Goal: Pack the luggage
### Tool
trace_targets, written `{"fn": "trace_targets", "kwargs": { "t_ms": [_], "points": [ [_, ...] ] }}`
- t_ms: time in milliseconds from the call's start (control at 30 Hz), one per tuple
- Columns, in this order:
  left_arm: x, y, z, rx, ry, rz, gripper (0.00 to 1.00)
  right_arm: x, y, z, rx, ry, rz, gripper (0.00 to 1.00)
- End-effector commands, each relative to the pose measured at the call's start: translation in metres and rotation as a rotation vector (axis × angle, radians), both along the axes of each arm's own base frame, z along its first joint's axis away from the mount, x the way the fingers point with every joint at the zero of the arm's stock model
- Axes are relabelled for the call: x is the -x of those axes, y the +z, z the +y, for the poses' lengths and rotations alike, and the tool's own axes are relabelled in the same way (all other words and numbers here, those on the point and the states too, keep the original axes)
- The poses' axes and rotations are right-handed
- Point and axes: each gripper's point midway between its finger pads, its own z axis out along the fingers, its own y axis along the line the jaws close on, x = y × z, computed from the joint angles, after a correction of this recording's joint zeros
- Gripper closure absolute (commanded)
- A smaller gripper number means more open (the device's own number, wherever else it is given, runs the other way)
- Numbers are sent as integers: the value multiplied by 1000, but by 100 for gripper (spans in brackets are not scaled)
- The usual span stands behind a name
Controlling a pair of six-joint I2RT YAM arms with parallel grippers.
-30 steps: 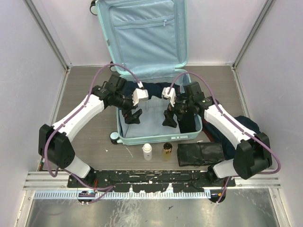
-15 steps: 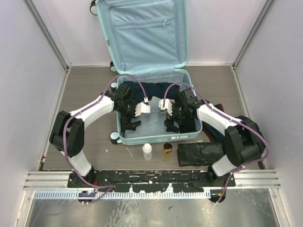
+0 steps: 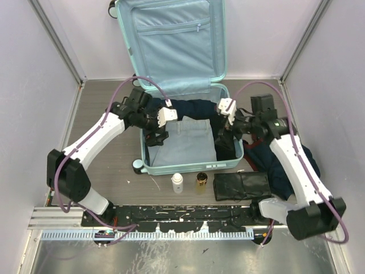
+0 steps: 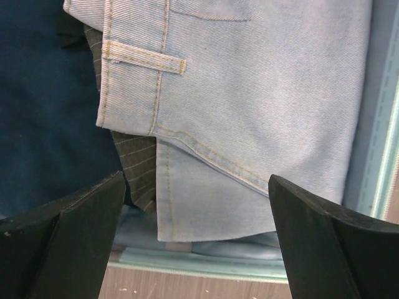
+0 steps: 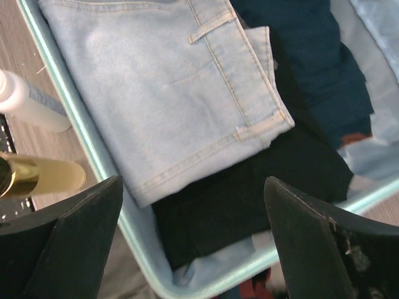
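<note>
Pale mint-blue hard-shell luggage (image 3: pixel 171 57), now with folded light-blue denim jeans (image 3: pixel 188 141) laid inside; left claw (image 4: pixel 194 180) and right claw (image 5: pixel 193 182) released, lifted clear; small white bottle (image 3: pixel 178 182) yet unpacked.

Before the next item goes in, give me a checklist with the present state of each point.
1. Pale mint-blue hard-shell suitcase open, lid standing upright: ok.
2. Left end effector open and empty: ok.
3. Right end effector open and empty: ok.
4. Folded light blue denim jeans lying inside the suitcase base: ok.
5. Everything packed: not ok. The small white plastic bottle, the gold-capped brown bottle and the folded black cloth lie on the grey-brown table in front of the suitcase.
6. Room left inside for those three: cannot tell.
</note>
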Motion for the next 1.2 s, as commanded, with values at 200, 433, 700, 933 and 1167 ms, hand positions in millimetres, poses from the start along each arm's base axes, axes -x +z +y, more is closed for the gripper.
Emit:
{"fn": "trace_targets", "kwargs": {
  "t_ms": [200,433,700,933,1167],
  "points": [
    [4,40,3,85,153,-5,2,99,-37,-75,214,29,12,9],
    [4,31,11,60,200,-9,2,123,-108,-115,384,-84,129,31],
    [5,21,15,44,191,-30,2,111,-146,-132,442,-148,61,40],
    [-2,22,16,21,168,-67,2,117,-167,-126,441,-72,49,40],
    [-8,21,14,25,160,-85,2,122,-192,-129,473,-14,107,41]
  ]
}}
